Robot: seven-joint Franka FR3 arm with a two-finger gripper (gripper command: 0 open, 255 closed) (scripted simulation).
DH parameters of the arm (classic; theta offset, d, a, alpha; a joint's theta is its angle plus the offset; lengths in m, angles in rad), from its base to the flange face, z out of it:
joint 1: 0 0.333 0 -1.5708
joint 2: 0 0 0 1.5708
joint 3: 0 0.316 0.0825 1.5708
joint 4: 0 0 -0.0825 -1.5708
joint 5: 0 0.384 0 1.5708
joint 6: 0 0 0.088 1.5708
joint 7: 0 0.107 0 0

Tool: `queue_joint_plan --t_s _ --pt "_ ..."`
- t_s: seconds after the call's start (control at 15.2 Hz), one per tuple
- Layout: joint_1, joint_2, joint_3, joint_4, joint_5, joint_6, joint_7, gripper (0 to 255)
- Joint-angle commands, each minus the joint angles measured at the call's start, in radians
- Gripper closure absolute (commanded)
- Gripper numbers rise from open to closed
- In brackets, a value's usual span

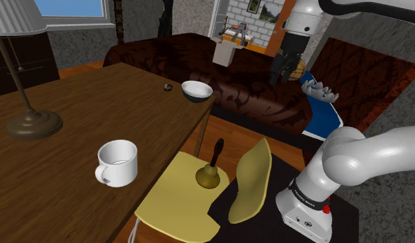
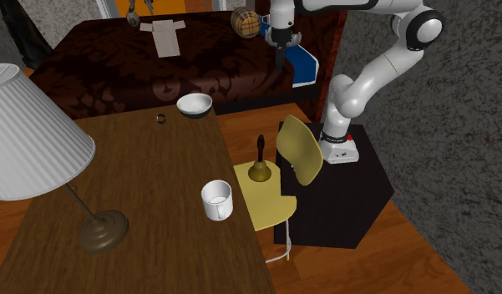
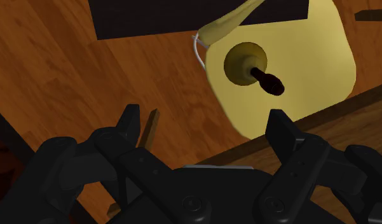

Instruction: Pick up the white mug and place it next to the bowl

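Writing: small lettering on the arm's lowest white link, just above the stand (image 2: pixel 345 196), too small to read. No other labels are legible.

The white mug (image 1: pixel 118 163) (image 2: pixel 216 200) stands upright on the wood table (image 1: pixel 74 90) (image 2: pixel 140 167). It is near the long edge facing the yellow chair (image 1: pixel 178 207) (image 2: pixel 270 205) (image 3: pixel 310 63), with its handle toward the shoulder view's left. The bowl (image 1: pixel 197 90) (image 2: pixel 194 104), white inside with a dark outside, sits at the table's far corner, well apart from the mug. A small dark ring (image 1: pixel 168 87) (image 2: pixel 160 118) lies just beside the bowl.

The gripper (image 1: pixel 278 74) (image 2: pixel 280 65) (image 3: pixel 204 121) hangs high off the table, past the bowl's end and in front of the dark brown sofa (image 1: pixel 233 90) (image 2: pixel 115 71). Its fingers (image 3: pixel 281 130) are spread wide with nothing between them. The mug is well apart from the fingers, low and far down the table, and the bowl is nearer to them than the mug is.

The wrist view looks down between the fingers at wood floor, the chair seat and a table edge. A brass bell (image 1: pixel 211 172) (image 2: pixel 259 169) (image 3: pixel 245 62) with a dark handle stands on the seat. A lamp (image 1: pixel 30 121) (image 2: pixel 32 142) stands at the table's other end.
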State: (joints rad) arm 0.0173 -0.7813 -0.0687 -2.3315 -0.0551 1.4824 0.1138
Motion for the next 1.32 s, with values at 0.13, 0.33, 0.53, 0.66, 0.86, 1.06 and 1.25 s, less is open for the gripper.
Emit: queue_joint_plan --t_s 0.13,0.33,0.53,0.66,0.86,1.06,1.25 --pt "0.014 0.016 0.036 -0.021 0.029 0.040 0.042 0" --pt "0.036 0.050 0.090 -0.043 0.070 0.103 0.104 0" --pt "0.058 0.095 0.144 -0.055 0.107 0.168 0.164 0" --pt "0.072 0.132 0.180 -0.056 0.129 0.212 0.203 0" --pt "0.090 0.196 0.233 -0.049 0.156 0.278 0.261 0" --pt "0.106 0.270 0.287 -0.029 0.175 0.343 0.320 0" --pt "0.118 0.352 0.338 0.001 0.183 0.405 0.380 0"
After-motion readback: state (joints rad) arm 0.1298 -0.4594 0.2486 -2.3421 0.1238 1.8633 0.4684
